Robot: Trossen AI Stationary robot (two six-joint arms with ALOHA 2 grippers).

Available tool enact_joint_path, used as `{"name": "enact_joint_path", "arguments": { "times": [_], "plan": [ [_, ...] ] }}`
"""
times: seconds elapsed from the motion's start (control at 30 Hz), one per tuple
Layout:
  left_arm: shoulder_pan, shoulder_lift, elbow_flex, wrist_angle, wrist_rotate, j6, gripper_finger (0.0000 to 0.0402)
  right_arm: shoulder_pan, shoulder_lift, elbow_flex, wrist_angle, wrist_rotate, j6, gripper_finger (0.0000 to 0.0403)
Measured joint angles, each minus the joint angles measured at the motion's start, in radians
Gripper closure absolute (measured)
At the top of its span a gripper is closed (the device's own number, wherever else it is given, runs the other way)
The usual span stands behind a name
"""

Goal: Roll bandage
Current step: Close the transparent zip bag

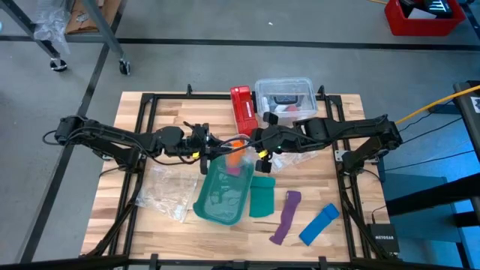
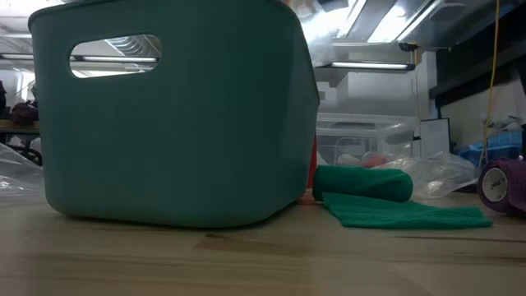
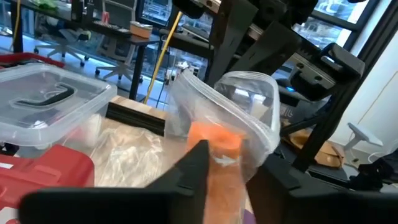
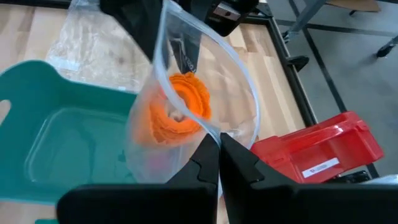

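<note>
The orange bandage (image 1: 236, 144), a soft roll, sits inside a clear plastic bag (image 4: 186, 74) that hangs in the air above the teal bin (image 1: 223, 191). My left gripper (image 1: 227, 147) comes from the table's left. In its wrist view its fingers (image 3: 233, 165) stand on either side of the bagged roll (image 3: 217, 149). My right gripper (image 1: 253, 145) comes from the right and is shut (image 4: 219, 146) on the bag's edge. The low view shows neither gripper nor the bandage. My left gripper has the bag between its two fingers, with the orange roll inside it (image 3: 214, 158). One fingertip (image 3: 198, 155) lies against the plastic beside the roll. The fingers point level from the table's left, and the bag is clear of the table. My right gripper pinches the bag's clear edge (image 4: 214, 132) between its shut fingertips, just above the roll (image 4: 180, 109). It slants down from the table's right. The bag is clear of the bin, with the roll inside it.
A red box (image 1: 242, 109) and a clear lidded container (image 1: 285, 97) stand at the far middle. Crumpled clear bags (image 1: 169, 187) lie left of the bin. A green cloth (image 1: 262, 196), a purple strip (image 1: 285, 217) and a blue strip (image 1: 319, 223) lie near right.
</note>
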Motion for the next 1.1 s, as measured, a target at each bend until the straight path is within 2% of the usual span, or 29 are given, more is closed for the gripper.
{"name": "enact_joint_path", "arguments": {
  "times": [0.17,0.4,0.6,0.83,1.1],
  "plan": [
    [0.0,0.0,0.0,-0.002,0.0,0.003,0.0393,0.0,0.0,0.0,-0.031,-0.016,-0.005,0.0395],
    [0.0,0.0,0.0,-0.011,0.001,-0.001,0.04,0.0,0.0,0.0,-0.078,-0.024,-0.009,0.0388],
    [0.0,-0.008,0.0,-0.103,0.002,-0.006,0.0401,0.0,0.0,0.0,-0.088,-0.146,-0.009,0.0329],
    [0.0,-0.083,0.0,-0.181,0.002,0.005,0.0401,0.0,0.0,0.0,-0.114,-0.147,0.032,0.0267],
    [-0.005,-0.21,0.0,-0.287,0.003,0.029,0.0401,0.0,0.0,0.0,-0.222,-0.147,0.12,0.0256]
  ]
}}
